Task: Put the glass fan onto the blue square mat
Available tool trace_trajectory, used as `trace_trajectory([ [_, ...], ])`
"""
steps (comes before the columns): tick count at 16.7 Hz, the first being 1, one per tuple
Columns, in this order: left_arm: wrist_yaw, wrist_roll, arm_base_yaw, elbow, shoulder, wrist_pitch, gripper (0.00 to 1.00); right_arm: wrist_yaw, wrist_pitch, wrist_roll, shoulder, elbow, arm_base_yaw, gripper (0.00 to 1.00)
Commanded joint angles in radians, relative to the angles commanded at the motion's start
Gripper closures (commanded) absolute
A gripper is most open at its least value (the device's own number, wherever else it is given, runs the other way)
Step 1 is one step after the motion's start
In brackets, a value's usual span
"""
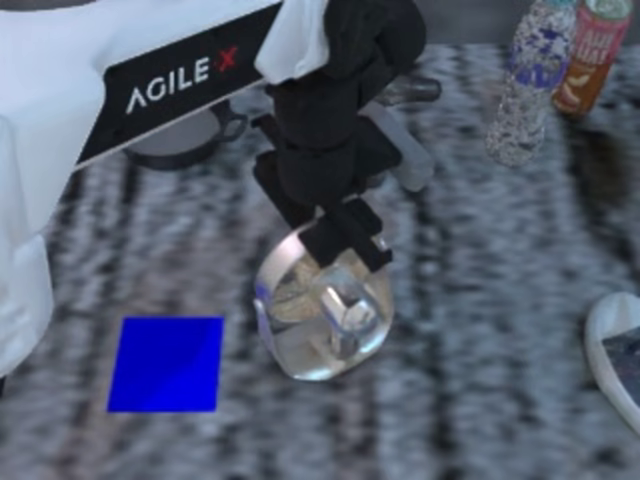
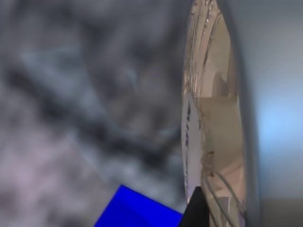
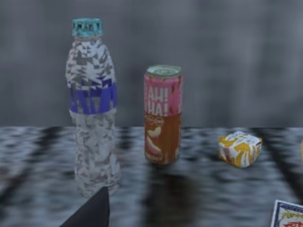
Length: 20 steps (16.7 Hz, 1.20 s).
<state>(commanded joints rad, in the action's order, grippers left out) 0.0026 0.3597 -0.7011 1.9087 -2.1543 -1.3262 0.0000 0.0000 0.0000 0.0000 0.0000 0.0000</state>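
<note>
Left end effector (image 1: pixel 345 245) grips glass fan (image 1: pixel 322 315); blue square mat (image 1: pixel 167 364) nearby.

glass fan (image 1: pixel 322 318): clear glossy glass | blue square mat (image 1: pixel 167 364): smooth, flat | table (image 1: pixel 480 300): mottled grey

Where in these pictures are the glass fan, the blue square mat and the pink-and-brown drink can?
glass fan (image 1: pixel 300 300): top view, clear housing left of the hub.
blue square mat (image 1: pixel 167 364): top view, middle of the mat.
drink can (image 3: pixel 162 118): right wrist view, middle of its side.
</note>
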Motion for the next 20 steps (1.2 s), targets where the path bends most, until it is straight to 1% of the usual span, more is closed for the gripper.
trace_trajectory([
  [5, 0.000, 0.002, 0.002, 0.017, -0.004, -0.017, 1.00, 0.000, 0.000, 0.000, 0.000, 0.000, 0.000, 0.00],
  [10, 0.000, 0.000, 0.015, 0.197, -0.023, -0.172, 1.00, 0.000, 0.000, 0.000, 0.000, 0.000, 0.000, 0.00],
  [12, 0.000, 0.000, 0.019, 0.235, -0.025, -0.210, 1.00, 0.000, 0.000, 0.000, 0.000, 0.000, 0.000, 0.00],
  [17, -0.001, 0.002, 0.014, 0.236, -0.022, -0.211, 1.00, 0.000, 0.000, 0.000, 0.000, 0.000, 0.000, 0.00],
  [20, -0.015, -0.060, 0.018, 0.211, -0.009, -0.228, 1.00, 0.000, 0.000, 0.000, 0.000, 0.000, 0.000, 0.00],
])
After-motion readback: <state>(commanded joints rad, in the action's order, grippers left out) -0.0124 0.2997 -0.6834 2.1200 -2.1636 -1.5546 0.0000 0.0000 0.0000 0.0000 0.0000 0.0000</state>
